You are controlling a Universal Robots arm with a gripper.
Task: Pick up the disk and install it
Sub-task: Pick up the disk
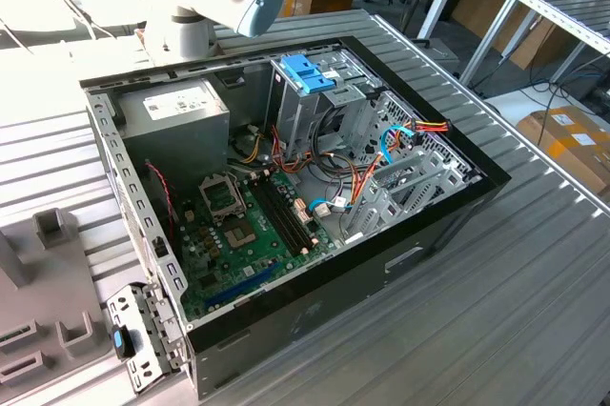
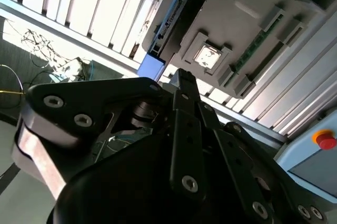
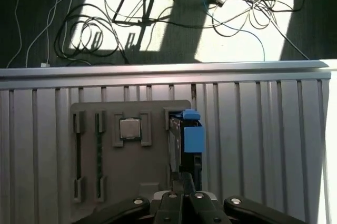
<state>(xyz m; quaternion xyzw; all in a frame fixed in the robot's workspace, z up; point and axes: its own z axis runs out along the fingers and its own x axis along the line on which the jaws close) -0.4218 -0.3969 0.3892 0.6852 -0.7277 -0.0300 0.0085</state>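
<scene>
The disk stands on edge in a slot of a grey holder block. It has a dark body with light-blue rails and a blue tab. In the second wrist view the disk runs along the side of that block. My gripper hangs above the near end of the disk, apart from it. Its black fingers meet in one narrow tip, shut on nothing. In the second wrist view the gripper points at the disk's blue tab.
An open computer case lies on the ribbed metal table, with a blue-handled drive cage, motherboard and loose cables inside. A processor chip sits in the holder block. The table edge is close behind, with cables on the floor.
</scene>
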